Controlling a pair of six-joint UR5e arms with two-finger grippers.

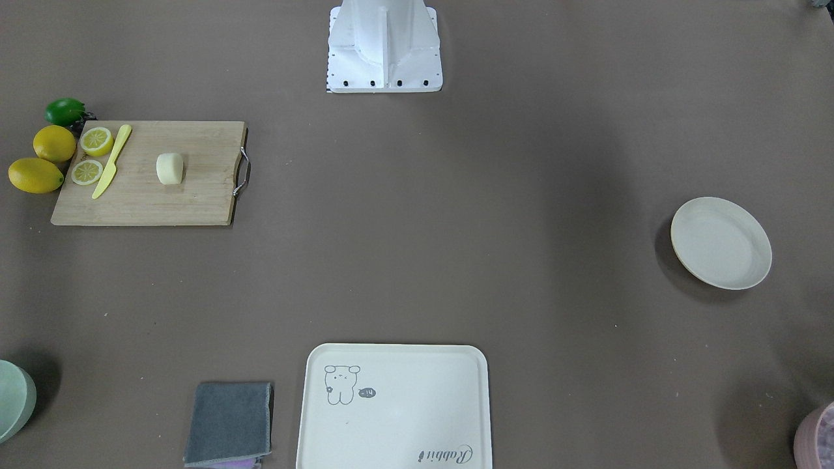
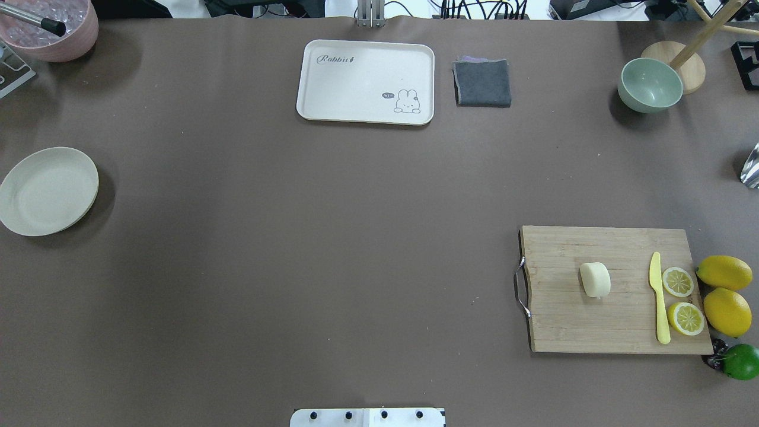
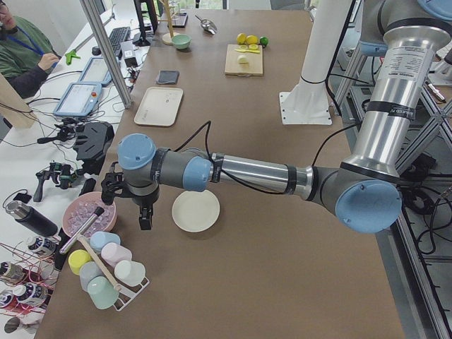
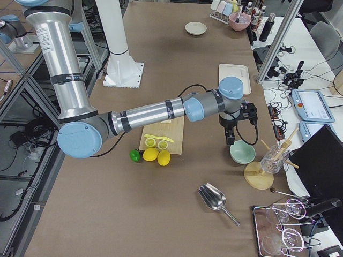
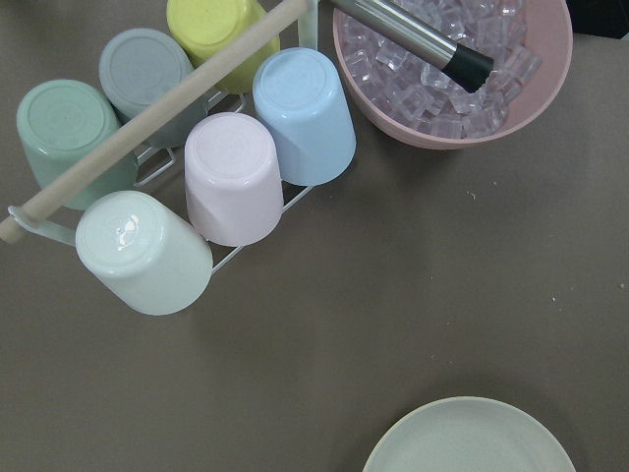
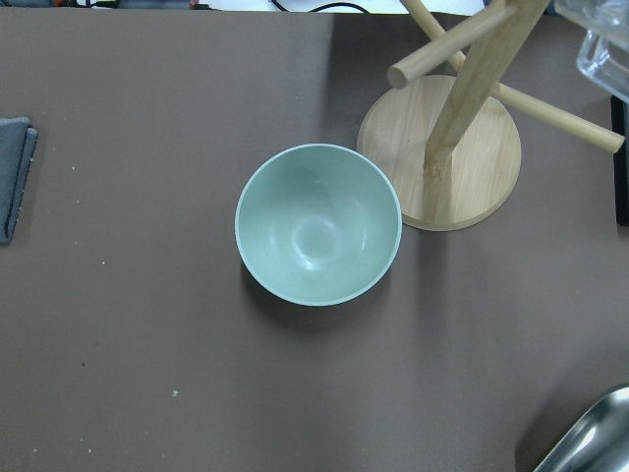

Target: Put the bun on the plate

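The bun (image 2: 595,279) is lying on the cutting board (image 2: 616,323); the tray (image 2: 356,89) is showing "Rabbit". I cannot tell how open the left gripper (image 3: 145,220) or right gripper (image 4: 230,140) is.

The bun (image 2: 595,280), a small smooth cream-white lump with one rounded end, lies near the middle of the wooden cutting board (image 2: 569,320) in the lower right of the overhead view. The plate (image 2: 47,191), round, shallow, plain off-white with a raised rim, sits flat at the left edge, well apart from the bun.
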